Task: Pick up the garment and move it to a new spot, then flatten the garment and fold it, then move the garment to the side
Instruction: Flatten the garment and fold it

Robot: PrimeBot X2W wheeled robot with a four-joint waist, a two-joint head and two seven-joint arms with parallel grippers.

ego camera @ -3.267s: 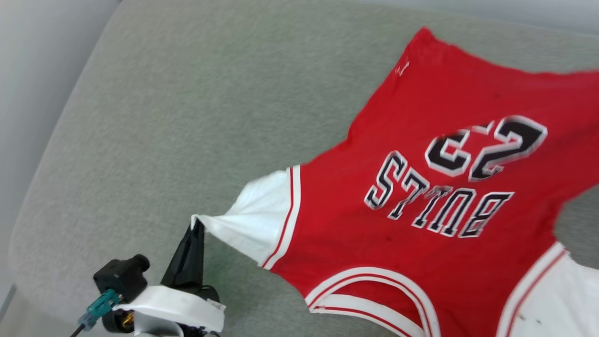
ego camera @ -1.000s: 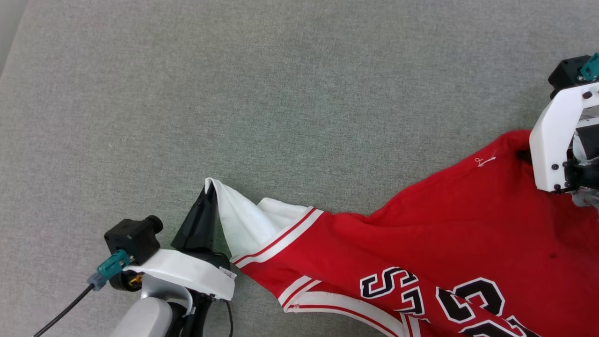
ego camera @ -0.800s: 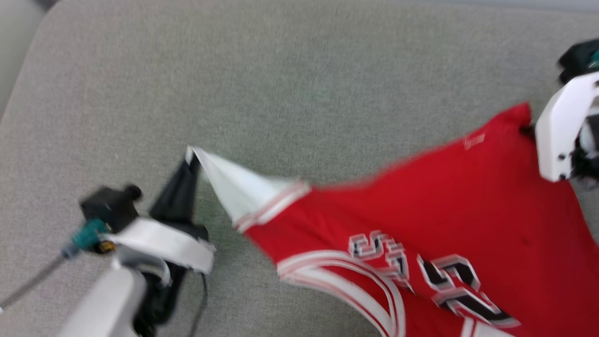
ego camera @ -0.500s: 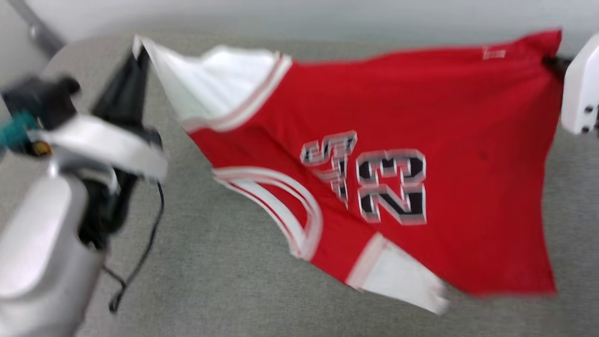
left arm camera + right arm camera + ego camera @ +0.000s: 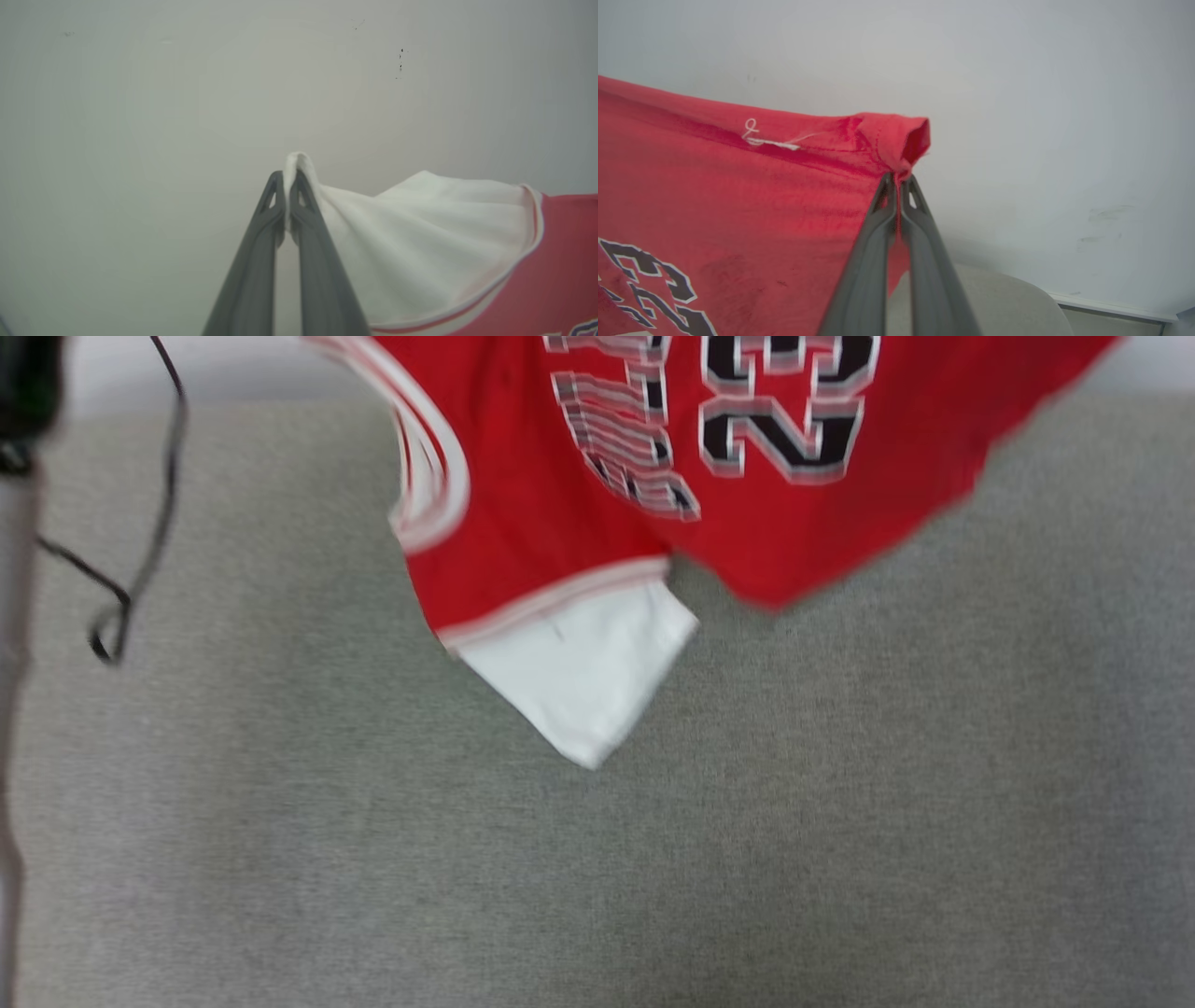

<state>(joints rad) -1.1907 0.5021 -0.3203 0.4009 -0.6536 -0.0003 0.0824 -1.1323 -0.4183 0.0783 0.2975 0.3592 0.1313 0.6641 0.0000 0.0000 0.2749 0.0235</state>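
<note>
Both arms up high: left claw (image 5: 286, 181) clenched on the garment (image 5: 560, 513) by its white sleeve (image 5: 420, 242), right claw (image 5: 898, 183) clenched on a red hem corner (image 5: 901, 137), cloth dangling over the grey cushion (image 5: 653, 859).

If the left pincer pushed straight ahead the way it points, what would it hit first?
Apart from the garment sleeve it pinches, the left pincer faces a plain pale wall, so probably that; how far off is unclear.

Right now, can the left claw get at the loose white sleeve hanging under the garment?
Probably not. The left claw is shut on the tip of the other sleeve, holding the garment up with the right claw. Nothing blocks the loose white sleeve, but reaching it means letting go first.
</note>
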